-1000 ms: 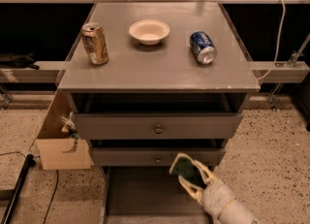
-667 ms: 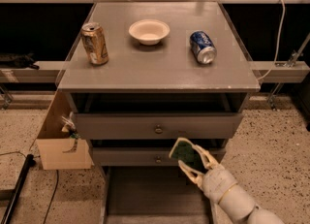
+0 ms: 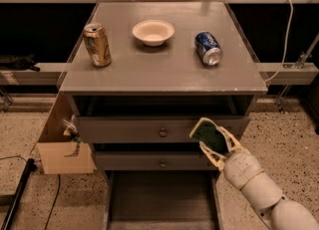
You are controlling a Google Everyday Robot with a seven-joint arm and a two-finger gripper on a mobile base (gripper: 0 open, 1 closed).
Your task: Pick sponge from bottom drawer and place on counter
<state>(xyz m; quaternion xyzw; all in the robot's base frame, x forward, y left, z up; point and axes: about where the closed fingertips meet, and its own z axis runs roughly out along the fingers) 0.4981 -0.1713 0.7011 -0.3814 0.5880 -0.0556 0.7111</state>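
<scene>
Holding sponge (image 3: 207, 133) in gripper (image 3: 213, 139) before drawer fronts (image 3: 144, 129) | bottom drawer (image 3: 159, 196) open

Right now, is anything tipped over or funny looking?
Yes. The blue can lies on its side on the counter, right of the bowl; the gold can stands upright. The gripper, low right, holds the sponge.

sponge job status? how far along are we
Done: the green-and-yellow sponge is out of the open grey bottom drawer tray. In hand: the gripper clamps it in front of the knobbed drawer fronts, right side, below the flat grey counter top. Left: lift and set it down; the counter's front looks free, behind it are a gold can, a white bowl and a tipped blue can.
</scene>
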